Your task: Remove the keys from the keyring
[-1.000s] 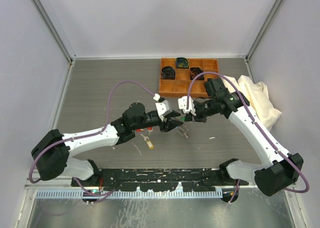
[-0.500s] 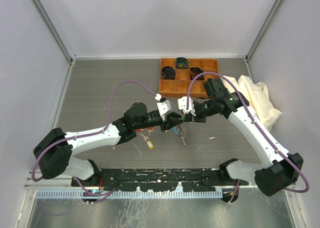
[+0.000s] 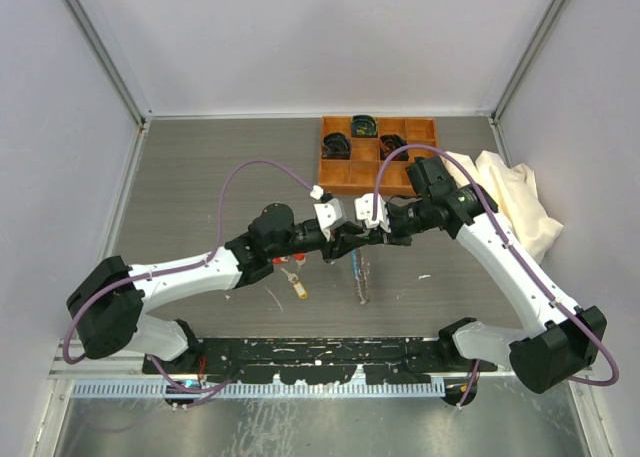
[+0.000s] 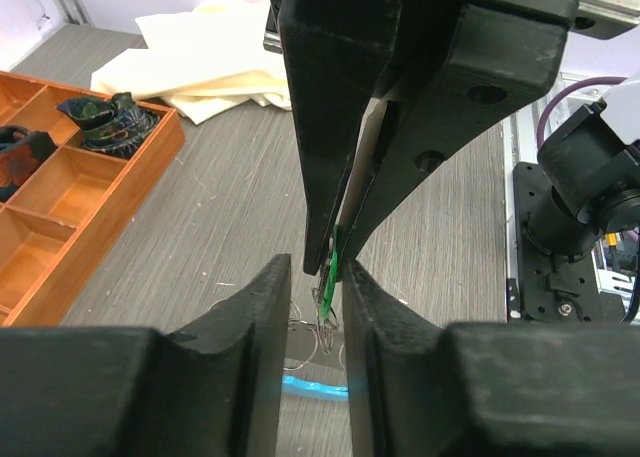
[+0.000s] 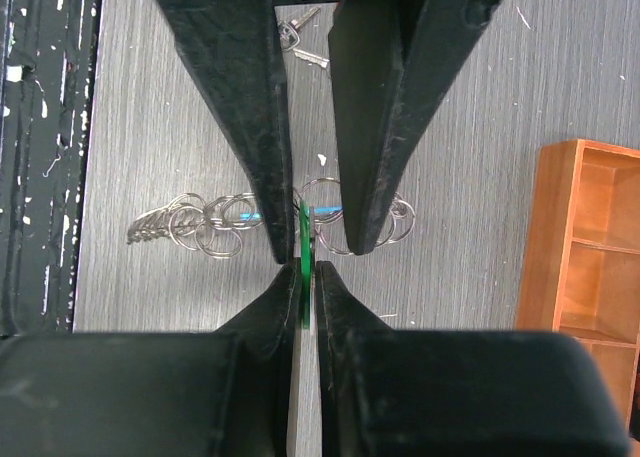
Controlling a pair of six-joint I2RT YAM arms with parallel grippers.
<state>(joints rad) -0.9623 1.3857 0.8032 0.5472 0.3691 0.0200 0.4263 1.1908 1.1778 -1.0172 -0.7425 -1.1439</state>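
Observation:
My right gripper [image 5: 305, 269] is shut on a key with a green tag [image 5: 304, 227], held edge-on above the table. The keyring [image 3: 361, 277], a silvery chain of rings, trails down from that key. Its light-blue segment [image 4: 315, 387] shows below. My left gripper [image 4: 315, 282] faces the right one tip to tip. Its narrow-set jaws straddle the green tag [image 4: 334, 267], still open around it. Two loose keys [image 3: 294, 277], with red and yellow tags, lie on the table below the left wrist.
An orange compartment tray [image 3: 345, 182] holding black items stands at the back, right behind the grippers. A cream cloth [image 3: 510, 197] lies bunched at the right. The black base rail [image 3: 320, 357] runs along the near edge.
My left gripper has narrowed its jaws around the green tag. The keyring now trails out longer below the two grippers. The right gripper stayed put.

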